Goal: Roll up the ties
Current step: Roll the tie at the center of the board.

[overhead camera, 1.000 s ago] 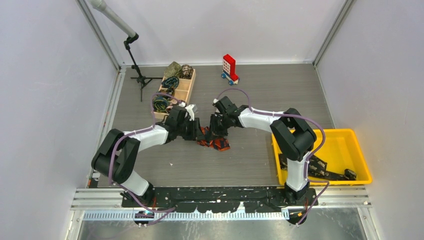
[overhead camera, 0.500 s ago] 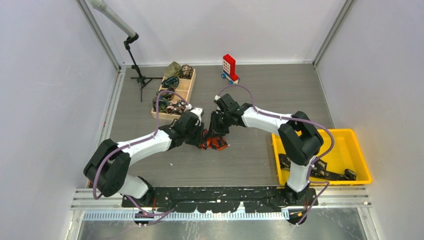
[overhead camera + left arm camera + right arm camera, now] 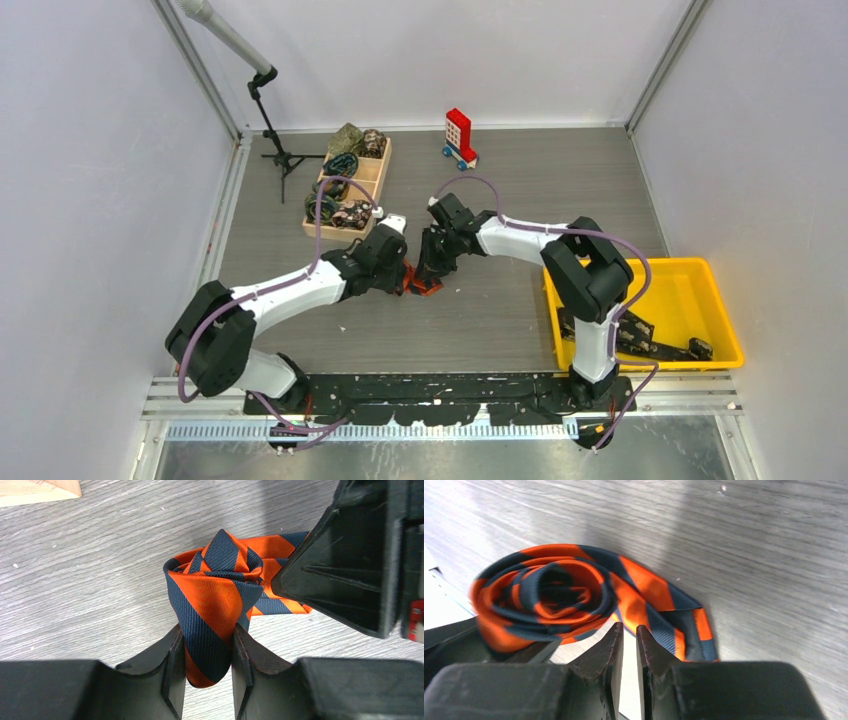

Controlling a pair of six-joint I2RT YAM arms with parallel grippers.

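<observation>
The orange-and-navy striped tie is seen from above only as a small bright patch at mid-table, between the left gripper and the right gripper. In the left wrist view its coil is shown pinched between the left gripper's part-open jaws, with the tail running behind the right gripper. In the right wrist view the right gripper's jaws are shown almost together, with nothing seen in the thin slit and the roll lying just beyond. Other rolled ties in the wooden tray are visible from above alone.
</observation>
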